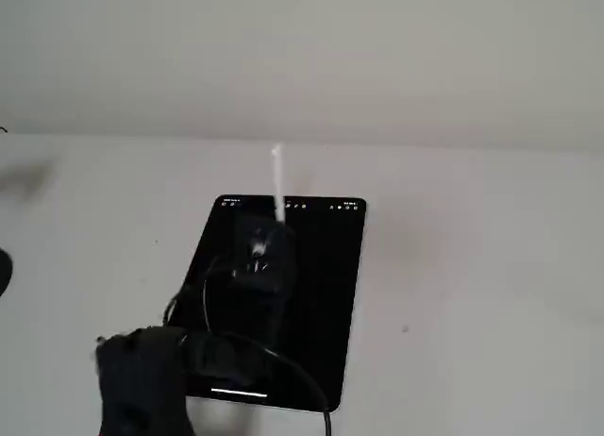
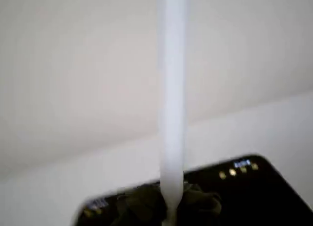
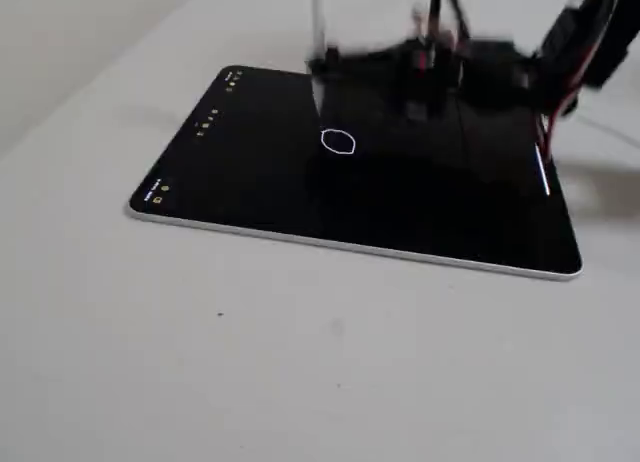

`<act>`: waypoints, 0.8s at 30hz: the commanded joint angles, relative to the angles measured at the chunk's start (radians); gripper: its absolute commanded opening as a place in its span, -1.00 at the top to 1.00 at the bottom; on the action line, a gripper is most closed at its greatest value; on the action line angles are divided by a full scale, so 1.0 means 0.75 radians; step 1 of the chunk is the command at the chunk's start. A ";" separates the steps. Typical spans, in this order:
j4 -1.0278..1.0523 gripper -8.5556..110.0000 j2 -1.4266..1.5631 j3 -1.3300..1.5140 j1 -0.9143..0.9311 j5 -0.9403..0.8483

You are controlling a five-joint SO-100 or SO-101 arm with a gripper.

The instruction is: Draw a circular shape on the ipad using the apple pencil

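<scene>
apple pencil (image 3: 318,27) upright in end effector (image 3: 335,62), prob.

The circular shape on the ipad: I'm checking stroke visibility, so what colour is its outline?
White, thin against the black screen; the circular shape shows best in a fixed view.

A plain, pale grey-white matte table (image 1: 491,294) is carrying everything in both fixed views, its far edge meeting a light wall. A large flat rectangular tablet with a glossy black screen and thin silver edge (image 3: 250,172) is lying flat directly on the table, tiny icons glowing along one short edge. A few small dark specks (image 3: 221,314) are sitting on the bare surface nearby.
</scene>
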 commanded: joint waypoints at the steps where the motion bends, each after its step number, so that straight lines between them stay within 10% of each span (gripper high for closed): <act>1: 0.205 0.86 0.483 0.102 0.027 0.329; 14: 1.822 0.86 1.608 0.119 0.047 1.176; 24: 2.485 0.86 2.231 0.219 0.117 1.362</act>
